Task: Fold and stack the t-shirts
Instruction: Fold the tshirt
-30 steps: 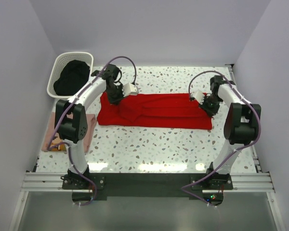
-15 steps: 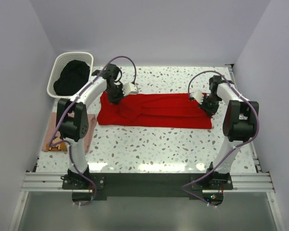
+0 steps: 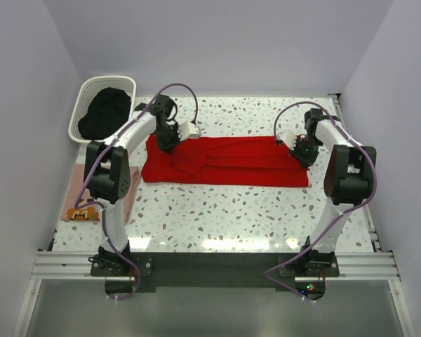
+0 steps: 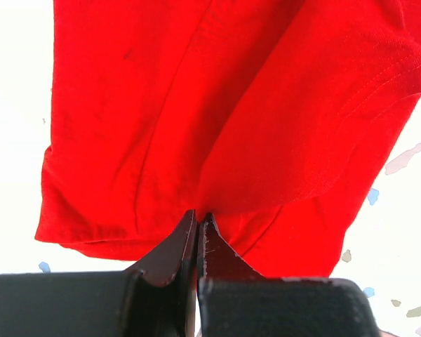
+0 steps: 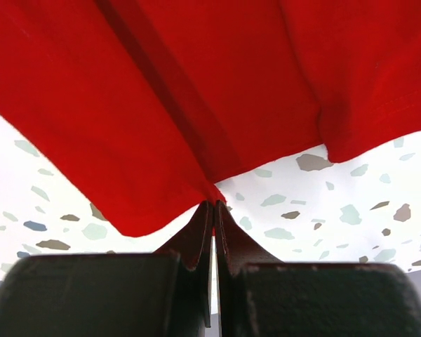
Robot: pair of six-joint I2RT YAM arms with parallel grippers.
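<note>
The red t-shirt (image 3: 231,163) lies stretched lengthwise across the middle of the speckled table, folded into a long band. My left gripper (image 3: 170,142) is shut on its left end, and red cloth (image 4: 217,105) bunches right at the fingertips (image 4: 209,223). My right gripper (image 3: 297,148) is shut on the shirt's right end, pinching a fold of red cloth (image 5: 161,105) at the tips. The pink t-shirt (image 3: 130,194) lies at the table's left edge, mostly hidden under the left arm.
A white laundry basket (image 3: 85,97) holding dark clothing (image 3: 105,114) stands at the back left corner. A small orange object (image 3: 82,213) lies by the pink shirt. Walls close in on both sides.
Both grippers keep their hold on the red shirt's ends. The arms' elbows have shifted slightly; the right gripper has edged a little toward the back.
</note>
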